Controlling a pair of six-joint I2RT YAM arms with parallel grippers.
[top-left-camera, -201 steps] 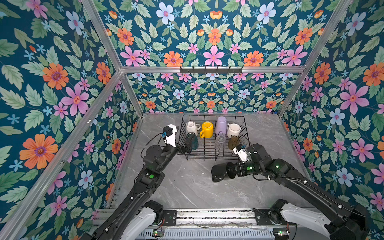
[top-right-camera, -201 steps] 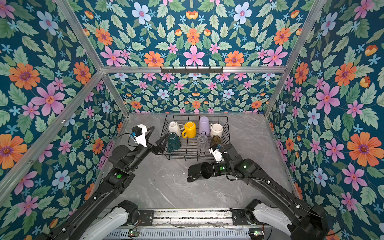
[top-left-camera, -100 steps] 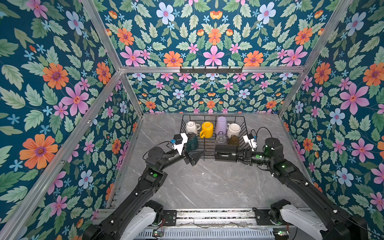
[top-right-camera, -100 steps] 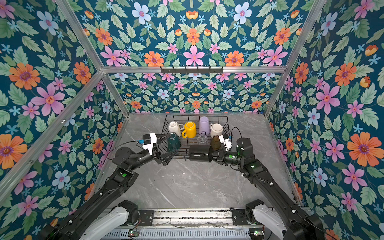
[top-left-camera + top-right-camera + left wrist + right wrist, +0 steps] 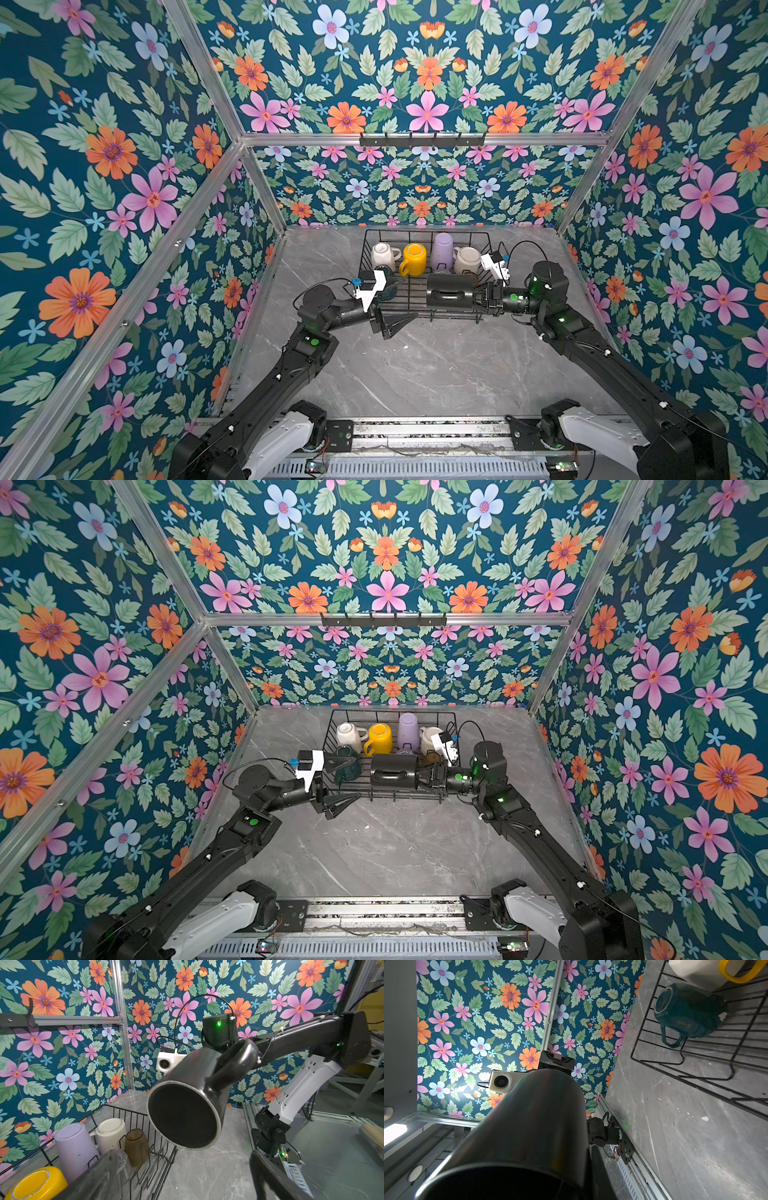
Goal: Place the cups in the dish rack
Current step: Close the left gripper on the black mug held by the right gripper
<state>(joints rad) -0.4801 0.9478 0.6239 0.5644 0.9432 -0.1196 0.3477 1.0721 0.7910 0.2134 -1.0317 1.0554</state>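
The black wire dish rack (image 5: pixel 420 308) (image 5: pixel 449 722) stands at the back of the table. Inverted in it are a white mug (image 5: pixel 383 255), a yellow mug (image 5: pixel 414 259), a lavender tumbler (image 5: pixel 442 246), another white mug (image 5: pixel 467 261), an olive-amber glass (image 5: pixel 136 1147) and a clear glass (image 5: pixel 123 1162). A dark green mug (image 5: pixel 689 1012) lies near its front left corner. My right gripper (image 5: pixel 482 296) is shut on the rim of a black mug (image 5: pixel 451 292) (image 5: pixel 187 1105), held sideways above the rack's front. My left gripper (image 5: pixel 405 300) stands open at the rack's front left, empty.
A hook rail (image 5: pixel 422 139) runs across the back wall. Floral walls with aluminium posts close in both sides. The grey marble table (image 5: pixel 415 374) lies between the arms, with the base rail (image 5: pixel 415 432) at the front edge.
My right gripper has lifted the black mug from low over the table to the rack's front and turned it level. My left gripper swung from the rack's left rim to its front corner, still open.
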